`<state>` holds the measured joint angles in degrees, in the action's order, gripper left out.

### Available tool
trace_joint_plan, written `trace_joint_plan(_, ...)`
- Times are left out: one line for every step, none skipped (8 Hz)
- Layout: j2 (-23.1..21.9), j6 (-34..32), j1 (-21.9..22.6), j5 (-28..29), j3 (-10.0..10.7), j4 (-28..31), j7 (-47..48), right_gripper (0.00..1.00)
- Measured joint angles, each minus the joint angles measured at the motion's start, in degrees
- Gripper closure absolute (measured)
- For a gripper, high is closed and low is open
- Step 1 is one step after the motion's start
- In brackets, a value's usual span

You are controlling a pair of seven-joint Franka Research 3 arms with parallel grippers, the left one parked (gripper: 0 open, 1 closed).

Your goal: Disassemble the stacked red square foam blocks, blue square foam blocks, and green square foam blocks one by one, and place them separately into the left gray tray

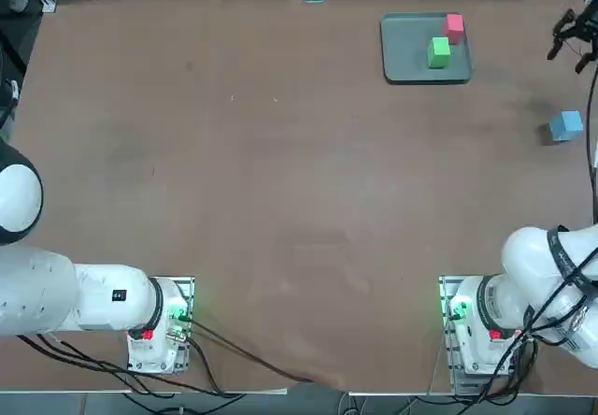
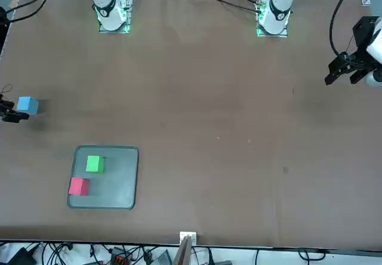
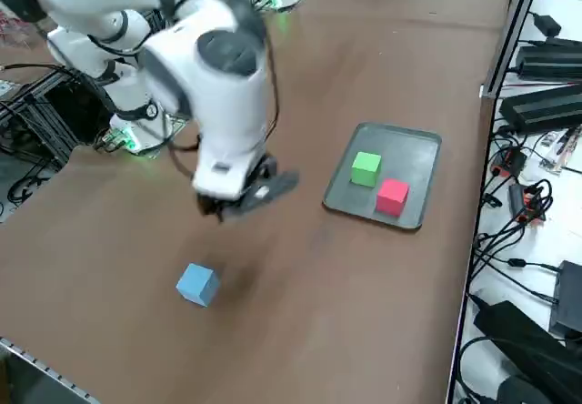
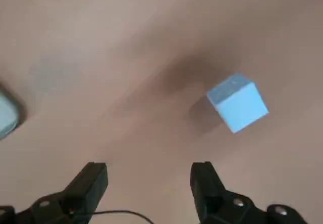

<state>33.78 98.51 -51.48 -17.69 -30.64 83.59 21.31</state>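
Two cubes trayed, blue remaining
Right gripper is hovering, fingers apart, empty; blue foam cube is sitting on the table ahead of the fingertips; red and green are resting in the gray tray.

green cube – in gray tray | pinkish-red cube – in tray | blue cube – on table

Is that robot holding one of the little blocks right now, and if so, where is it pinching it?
Nothing is held: the right gripper hangs open above the table.
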Motion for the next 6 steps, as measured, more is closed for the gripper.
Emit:
trace_joint_plan(0.71, 1.55, -1.18, 0.03, -0.01, 0.32, 6.74, 0.0)
trace_joint_plan(0.98, 2.47, -1.74, 0.06, -0.02, 0.5, 14.9, 0.0)
trace_joint_plan(0.98, 3.36, -2.35, 0.06, -0.05, 1.09, 22.97, 0.0)
trace_joint_plan(0.9, 5.12, -3.62, 0.06, -0.07, 2.8, 28.41, 0.0)
trace_joint_plan(0.87, 8.2, -5.48, 0.06, -0.06, 5.48, 30.82, 0.0)
trace_joint_plan(0.9, 12.62, -7.85, 0.04, -0.01, 8.65, 31.59, 0.0)
